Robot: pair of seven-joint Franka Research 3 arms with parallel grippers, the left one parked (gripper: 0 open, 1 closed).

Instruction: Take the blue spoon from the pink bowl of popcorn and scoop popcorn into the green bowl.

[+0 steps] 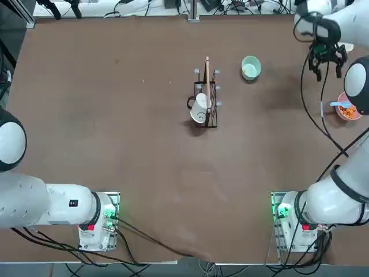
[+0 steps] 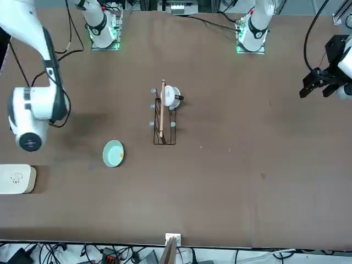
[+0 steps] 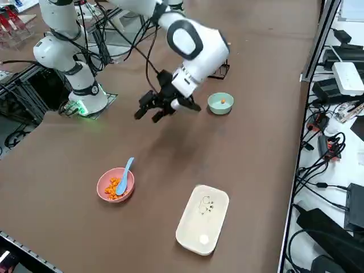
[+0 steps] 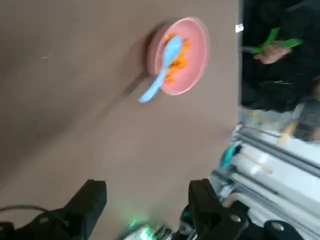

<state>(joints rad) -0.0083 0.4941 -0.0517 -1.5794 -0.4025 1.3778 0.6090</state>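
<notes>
The pink bowl [image 3: 115,185] stands near the table's right edge with orange-yellow popcorn [image 3: 113,187] in it. The blue spoon [image 3: 125,170] rests in the bowl, its handle leaning out over the rim. In the wrist view the pink bowl [image 4: 178,55] and the blue spoon [image 4: 161,70] lie well ahead of my fingers. My right gripper [image 3: 149,115] hangs open and empty above the table between the two bowls, apart from both. The green bowl [image 3: 220,103] holds one orange piece. From overhead, my right gripper [image 1: 327,68] is beyond the pink bowl [image 1: 350,113], which my arm partly covers.
A black wire rack [image 1: 209,104] with a white smiley mug [image 1: 199,109] and a wooden stick stands mid-table, left of the green bowl [image 1: 251,67]. A white rectangular tray [image 3: 203,219] lies by the far right corner, near the pink bowl.
</notes>
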